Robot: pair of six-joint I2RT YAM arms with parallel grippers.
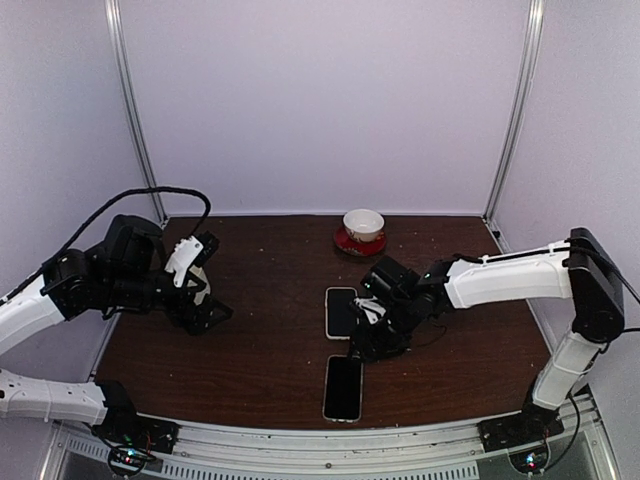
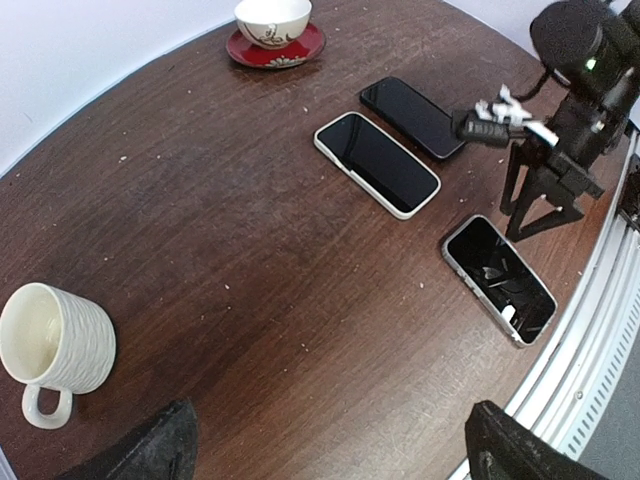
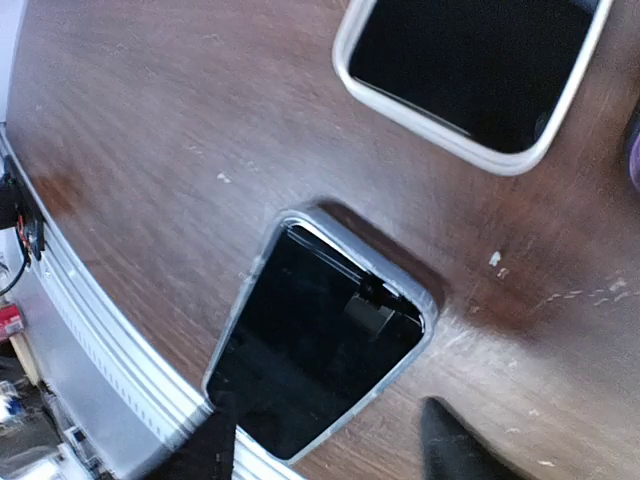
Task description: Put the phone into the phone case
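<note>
Jaws of the right gripper [image 3: 330, 455] stand apart with nothing between them. Its two dark fingertips [image 3: 210, 445] hang just above the near end of the phone [image 3: 320, 340], and it cannot be told whether they touch it. That phone is a flat black slab with a glossy, mirror-like face and rounded corners. It lies inside the clear case [image 3: 258, 270], whose soft translucent rim runs all round it. Whether it is pressed fully home cannot be told. The pair rests flat on the table [image 2: 250, 250], close to the ribbed metal rail [image 3: 100, 330] at the front edge.

Just beyond it, apart from it, lies a white-rimmed phone [image 3: 470, 60], also dark and shiny in a matte pale border. In the left wrist view a bare black phone [image 2: 412, 117] lies just beside that one on its far side, thin and borderless.

Jaws of the left gripper [image 2: 330, 460] are spread wide and hold nothing. It hovers over bare table well to the left, with no phone near it.

The tabletop is dark brown wood grain, dusted with pale specks. A ridged cream mug [image 2: 55, 345] stands upright near the left gripper — its loop handle faces the wrist camera. At the back a patterned white bowl [image 2: 272, 18] sits on a red saucer [image 2: 300, 50]. Nothing lies between the right gripper and the cased phone.
</note>
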